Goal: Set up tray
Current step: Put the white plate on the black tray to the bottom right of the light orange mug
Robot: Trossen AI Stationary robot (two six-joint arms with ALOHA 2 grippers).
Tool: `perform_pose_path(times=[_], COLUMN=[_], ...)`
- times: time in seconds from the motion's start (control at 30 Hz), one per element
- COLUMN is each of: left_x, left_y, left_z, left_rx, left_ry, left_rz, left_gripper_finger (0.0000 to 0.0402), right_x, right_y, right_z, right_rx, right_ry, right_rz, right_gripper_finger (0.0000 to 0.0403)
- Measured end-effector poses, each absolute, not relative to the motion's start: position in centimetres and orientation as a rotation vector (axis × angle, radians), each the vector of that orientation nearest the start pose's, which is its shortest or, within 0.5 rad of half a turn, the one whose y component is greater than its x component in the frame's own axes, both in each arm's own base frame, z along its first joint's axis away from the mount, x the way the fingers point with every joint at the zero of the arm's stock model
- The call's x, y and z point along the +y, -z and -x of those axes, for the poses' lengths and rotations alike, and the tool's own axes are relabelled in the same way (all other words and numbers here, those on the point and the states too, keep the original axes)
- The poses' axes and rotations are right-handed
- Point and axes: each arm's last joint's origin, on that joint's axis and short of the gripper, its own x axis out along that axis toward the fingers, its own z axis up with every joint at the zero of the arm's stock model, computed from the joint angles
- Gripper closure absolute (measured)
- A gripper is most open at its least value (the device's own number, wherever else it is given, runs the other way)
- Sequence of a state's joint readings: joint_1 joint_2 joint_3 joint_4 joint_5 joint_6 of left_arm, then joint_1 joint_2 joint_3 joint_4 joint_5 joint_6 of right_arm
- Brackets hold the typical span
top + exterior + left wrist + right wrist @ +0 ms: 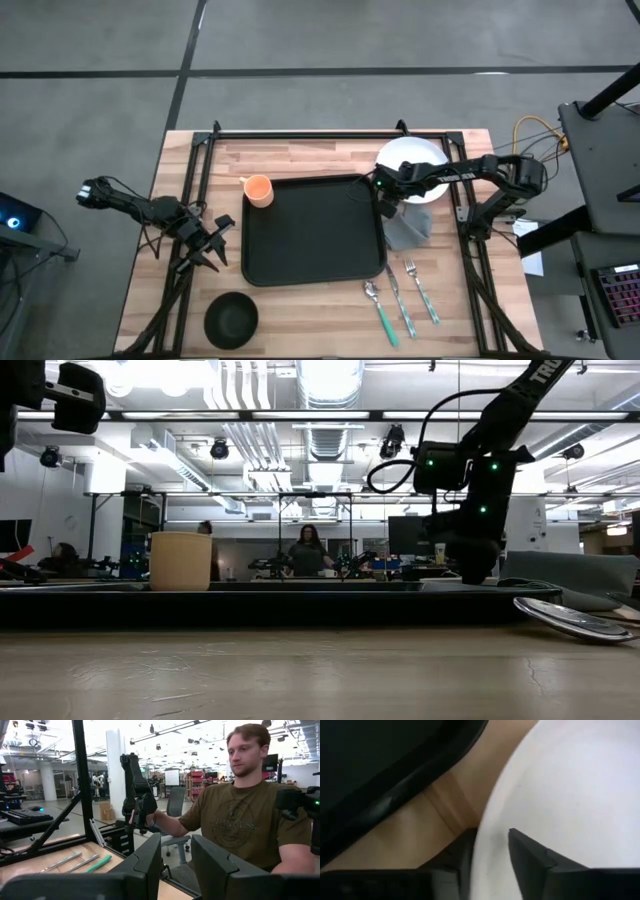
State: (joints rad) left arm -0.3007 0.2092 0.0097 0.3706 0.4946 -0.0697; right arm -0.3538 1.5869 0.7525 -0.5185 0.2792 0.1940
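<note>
The black tray (pixel 312 230) lies flat in the middle of the table and shows as a dark band (pixel 250 600) in the low view. A white plate (pixel 415 160) rests on the table beyond the tray's far right corner. My right gripper (pixel 385 203) is at the plate's near-left rim, closing on it (pixel 492 852). An orange cup (pixel 258 190) stands upright at the tray's far left corner (pixel 180 560). My left gripper (pixel 212 245) waits open left of the tray, touching nothing (pixel 176 850). My right gripper is closing around the plate's rim (pixel 490 827) on the side nearest the tray. One finger (pixel 462 852) sits below the rim and the other (pixel 535 857) lies on the plate's upper face. It reaches in from above, slanting. The plate is not raised off the table.
A grey napkin (pixel 408 226) lies right of the tray, just near of the plate. A spoon, knife and fork (pixel 400 295) lie near the tray's near right corner. A black bowl (pixel 231 318) sits at the near left. A person sits beyond the table's near side.
</note>
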Motion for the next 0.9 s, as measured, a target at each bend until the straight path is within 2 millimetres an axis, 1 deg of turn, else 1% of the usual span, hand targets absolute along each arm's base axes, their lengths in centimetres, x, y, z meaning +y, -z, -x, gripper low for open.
perform_pose_path(times=[0.13, 0.2, 0.5, 0.67, 0.83, 0.9], left_x=[-4.4, -4.4, -4.4, -4.4, -4.4, -4.4], left_y=[-18.4, -18.4, -18.4, -18.4, -18.4, -18.4], left_z=[-9.7, -9.7, -9.7, -9.7, -9.7, -9.7], left_rx=[-0.147, -0.147, -0.147, -0.147, -0.147, -0.147], left_ry=[0.799, 0.799, 0.799, 0.799, 0.799, 0.799], left_rz=[0.049, 0.049, 0.049, 0.049, 0.049, 0.049], left_gripper_finger=[0.0313, 0.0313, 0.0313, 0.0313, 0.0313, 0.0313], right_x=[-9.6, -9.5, -9.6, -9.6, -9.0, -8.7], right_y=[-13.3, -13.3, -13.4, -14.1, -15.0, -15.4], right_z=[-23.5, -23.4, -23.5, -24.1, -25.0, -25.6], right_rx=[1.332, 1.340, 1.340, 1.315, 1.297, 1.283], right_ry=[0.641, 0.638, 0.630, 0.646, 0.635, 0.611], right_rz=[-0.168, -0.161, -0.152, -0.127, -0.078, -0.031], right_gripper_finger=[0.0367, 0.0385, 0.0391, 0.0392, 0.0392, 0.0394])
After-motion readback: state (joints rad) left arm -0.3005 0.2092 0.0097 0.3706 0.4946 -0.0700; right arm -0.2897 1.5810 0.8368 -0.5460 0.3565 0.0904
